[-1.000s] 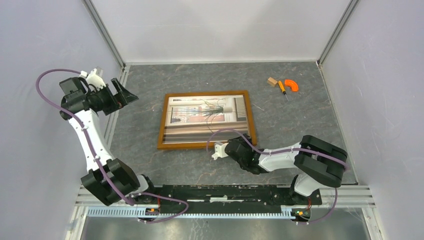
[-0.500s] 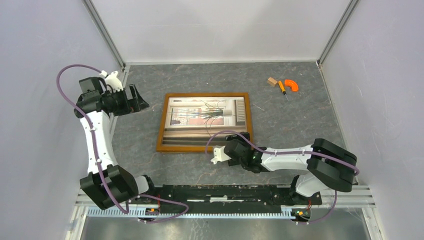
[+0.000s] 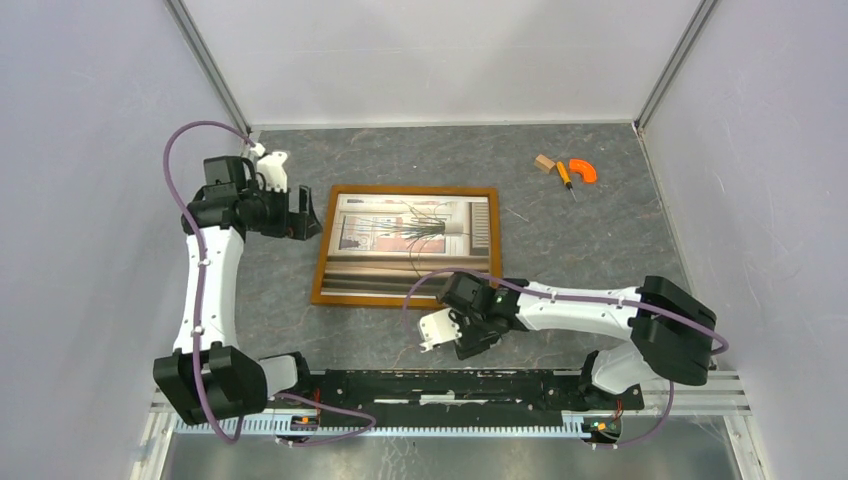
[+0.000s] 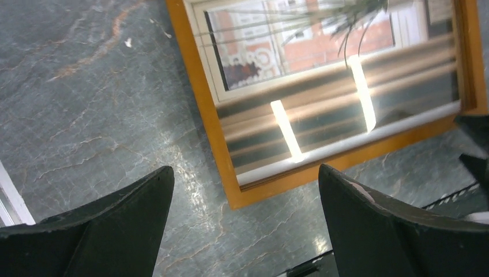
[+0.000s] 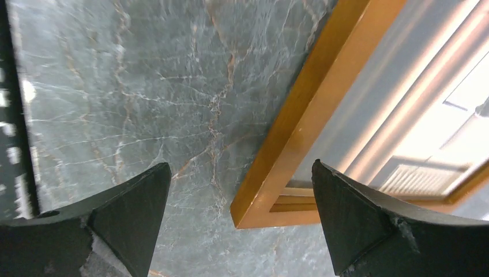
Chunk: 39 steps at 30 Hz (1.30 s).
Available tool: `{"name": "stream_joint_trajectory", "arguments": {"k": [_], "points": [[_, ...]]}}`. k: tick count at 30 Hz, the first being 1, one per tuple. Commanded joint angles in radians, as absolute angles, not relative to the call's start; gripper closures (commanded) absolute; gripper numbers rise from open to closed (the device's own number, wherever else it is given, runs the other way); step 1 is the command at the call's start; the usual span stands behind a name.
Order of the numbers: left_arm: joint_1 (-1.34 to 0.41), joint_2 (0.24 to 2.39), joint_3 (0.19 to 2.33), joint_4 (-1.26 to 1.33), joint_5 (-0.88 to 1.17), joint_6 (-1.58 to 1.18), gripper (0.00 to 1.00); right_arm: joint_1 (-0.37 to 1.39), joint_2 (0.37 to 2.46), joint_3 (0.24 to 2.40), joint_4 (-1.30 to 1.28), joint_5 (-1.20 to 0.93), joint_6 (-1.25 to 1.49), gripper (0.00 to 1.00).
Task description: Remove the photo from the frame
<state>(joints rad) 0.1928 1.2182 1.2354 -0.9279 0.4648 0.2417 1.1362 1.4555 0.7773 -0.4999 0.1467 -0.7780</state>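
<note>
The frame [image 3: 327,245] lies flat in the middle of the table, its orange-brown border around the photo [image 3: 400,235] of a window, a spiky plant and a radiator. My left gripper [image 3: 308,215] hovers open just off the frame's far-left side. In the left wrist view the frame [image 4: 200,86] and the photo [image 4: 323,98] lie below my left gripper [image 4: 245,168]. My right gripper [image 3: 474,338] stands open over the frame's near-right corner, holding nothing. In the right wrist view that corner of the frame [image 5: 305,109] and the photo [image 5: 403,98] show between the fingers of my right gripper [image 5: 240,164].
A small wooden block [image 3: 544,163], a little screwdriver [image 3: 565,176] and an orange curved piece [image 3: 583,171] lie at the far right. The black base rail [image 3: 450,385] runs along the near edge. Walls close in the left, right and back.
My left arm has swung right to the frame's left side. My right gripper has opened and turned by the frame's near-right corner. The frame has shifted slightly.
</note>
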Motion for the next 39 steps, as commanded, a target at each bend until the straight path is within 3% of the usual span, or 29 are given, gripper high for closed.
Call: {"name": "stream_joint_trajectory", "arguments": {"k": [1, 8, 18, 26, 39], "points": [[0.126, 1.175, 1.162, -0.951, 0.477, 0.437, 0.0, 1.019, 1.414, 0.964, -0.645, -0.145, -0.804, 0.02], [-0.026, 1.062, 0.889, -0.895, 0.338, 0.681, 0.0, 0.631, 1.703, 1.447, -0.679, -0.403, -0.685, 0.02], [-0.223, 0.849, 0.575, -0.716, 0.157, 0.852, 0.0, 0.459, 2.136, 1.912, -0.593, -0.551, -0.464, 0.02], [-0.34, 0.797, 0.442, -0.555, 0.031, 0.884, 0.0, 0.413, 2.282, 1.973, -0.466, -0.546, -0.397, 0.02], [-0.416, 0.908, 0.404, -0.418, -0.079, 0.882, 0.0, 0.355, 2.428, 1.993, -0.417, -0.691, -0.297, 0.02]]}}
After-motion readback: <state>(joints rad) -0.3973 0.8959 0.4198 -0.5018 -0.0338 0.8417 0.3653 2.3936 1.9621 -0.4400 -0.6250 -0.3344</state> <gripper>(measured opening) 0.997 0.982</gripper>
